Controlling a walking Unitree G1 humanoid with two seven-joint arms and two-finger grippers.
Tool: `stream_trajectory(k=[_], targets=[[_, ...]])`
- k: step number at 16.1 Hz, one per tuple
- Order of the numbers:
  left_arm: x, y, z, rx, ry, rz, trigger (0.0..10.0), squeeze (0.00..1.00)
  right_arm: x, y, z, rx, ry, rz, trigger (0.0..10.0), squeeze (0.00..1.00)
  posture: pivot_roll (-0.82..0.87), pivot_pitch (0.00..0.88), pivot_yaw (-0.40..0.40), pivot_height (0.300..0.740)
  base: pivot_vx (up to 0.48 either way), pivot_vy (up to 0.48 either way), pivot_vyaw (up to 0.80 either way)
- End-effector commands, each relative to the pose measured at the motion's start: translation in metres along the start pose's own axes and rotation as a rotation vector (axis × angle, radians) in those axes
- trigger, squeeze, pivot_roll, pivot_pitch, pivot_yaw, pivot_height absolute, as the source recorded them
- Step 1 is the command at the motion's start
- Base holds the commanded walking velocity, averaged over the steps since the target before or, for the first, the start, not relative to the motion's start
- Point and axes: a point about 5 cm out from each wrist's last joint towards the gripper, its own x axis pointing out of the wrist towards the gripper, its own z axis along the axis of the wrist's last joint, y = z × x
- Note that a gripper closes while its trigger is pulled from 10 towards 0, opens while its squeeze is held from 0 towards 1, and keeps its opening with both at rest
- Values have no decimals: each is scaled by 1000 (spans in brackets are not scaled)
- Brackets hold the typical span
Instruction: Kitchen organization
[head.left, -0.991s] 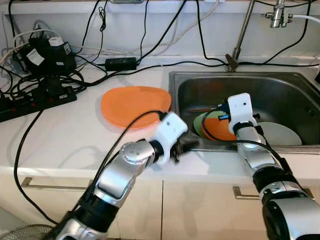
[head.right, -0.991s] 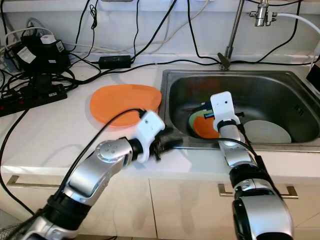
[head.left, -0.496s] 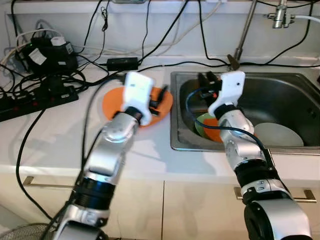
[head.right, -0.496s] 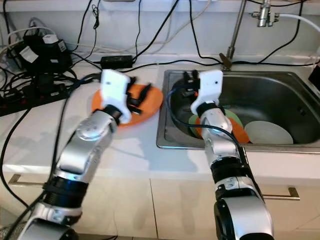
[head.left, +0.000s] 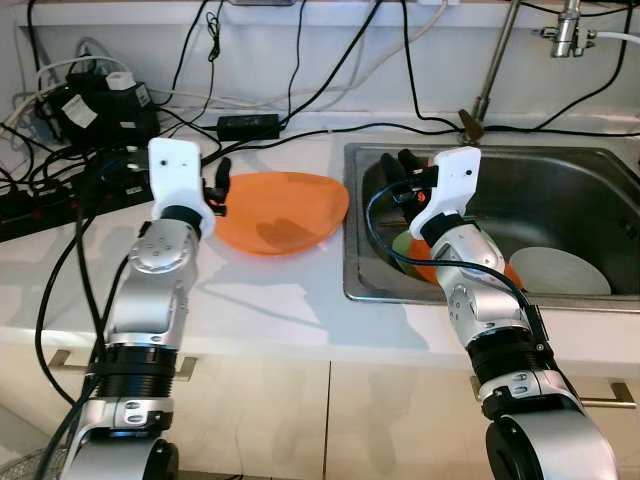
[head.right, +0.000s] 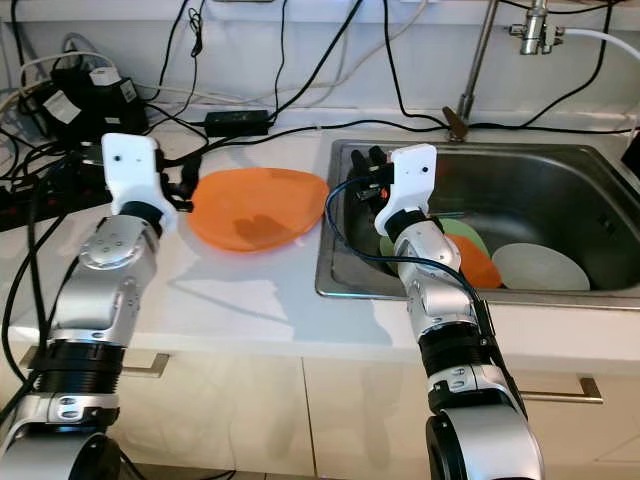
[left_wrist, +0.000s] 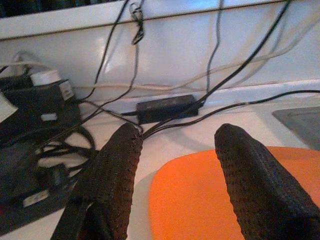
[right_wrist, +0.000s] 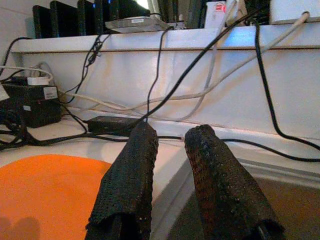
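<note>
A large orange plate (head.left: 280, 212) lies on the white counter, left of the sink (head.left: 352, 240). My left gripper (head.left: 218, 188) hovers at the plate's left edge, open and empty; in the left wrist view its fingers (left_wrist: 117, 165) straddle the plate's rim (left_wrist: 200, 200). My right gripper (head.left: 395, 172) hangs above the sink's left side, pointing toward the counter, open by a narrow gap with nothing in it. In the sink, a green plate (head.right: 460, 232) lies under a smaller orange plate (head.right: 478, 265), beside a white plate (head.left: 558, 272).
A tangle of black cables, a power strip (head.left: 60, 190) and chargers crowd the counter's back left. A black adapter (head.left: 248, 126) lies behind the orange plate. The faucet (head.left: 490, 70) rises behind the sink. Bare counter runs along the front edge.
Both arms rose. The left gripper swung left across the orange plate to its left rim. The right gripper lifted off the sink plates and now holds above the sink's left side.
</note>
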Motion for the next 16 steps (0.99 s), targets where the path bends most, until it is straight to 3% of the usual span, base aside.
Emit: stream_trajectory(k=[1, 2, 7, 10, 16], targets=[[-3, 9, -17, -40, 97, 26, 10000, 380, 0, 1, 3, 10, -7, 6, 10000, 0, 52, 0, 38, 740, 0, 0, 0], [-5, 9, -23, -58, 135, 7, 10000, 0, 0, 1, 3, 10, -3, 9, 10000, 0, 51, 0, 41, 740, 0, 0, 0], [-22, 17, -47, -200, 294, 23, 10000, 0, -1, 4, 0, 5, 11, 18, 10000, 0, 60, 0, 46, 740, 0, 0, 0], [-30, 8, -56, -307, 387, -44, 10000, 0, -1, 7, 0, 5, 13, 26, 10000, 0, 60, 0, 49, 740, 0, 0, 0], [-34, -4, -54, -388, 449, -99, 10000, 0, -3, 8, -1, 8, 15, 24, 10000, 0, 59, 0, 49, 740, 0, 0, 0]])
